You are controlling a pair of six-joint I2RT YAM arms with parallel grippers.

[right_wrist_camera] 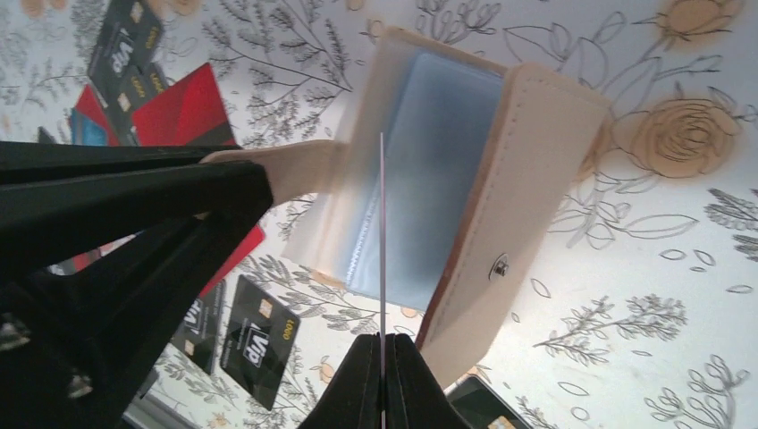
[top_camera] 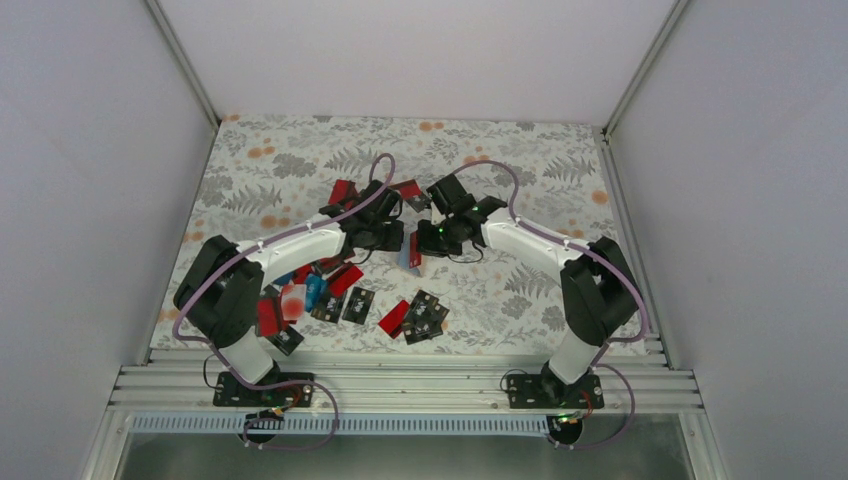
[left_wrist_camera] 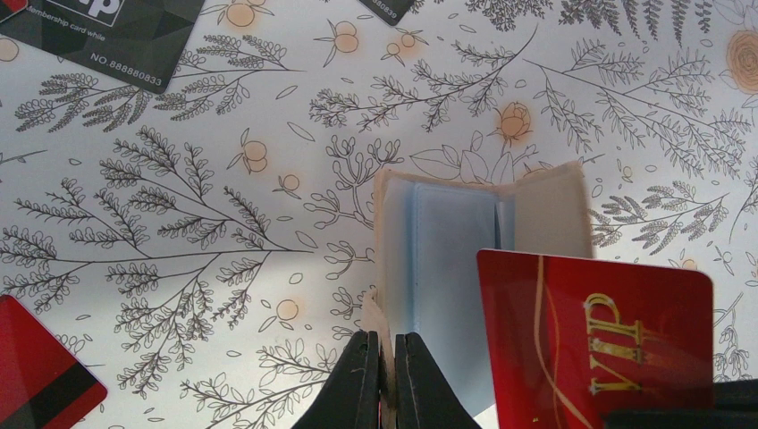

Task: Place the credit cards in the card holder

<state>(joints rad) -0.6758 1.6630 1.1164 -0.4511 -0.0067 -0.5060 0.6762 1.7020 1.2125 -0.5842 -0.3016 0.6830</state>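
**A:** Entry one, legible print?

**B:** The red VIP card carries "VIP" in gold, crossed by thin gold curves. The black membership card, well up and left of the card holder, reads "membership card while" and "NO.888880833". Two black VIP cards, below and left of the holder in the right wrist view, read "VIP", with small gold digits too fine to make out.

**A:** Entry two, pincers?

**B:** The left gripper has its jaws nearly together, clenched on the holder's thin beige flap at its left edge. The right gripper is pinched tight on the red VIP card, which appears edge-on as a thin line over the holder's blue pockets.

**A:** Entry three, the container?

**B:** The card holder is spread open, beige outside and pale blue pockets inside, with a metal snap stud on its right flap. It sits between the two grippers above the floral table cover. The red card's corner overlaps the holder's lower right; I cannot tell whether it has entered a slot. A red striped card lies well to the holder's lower left.
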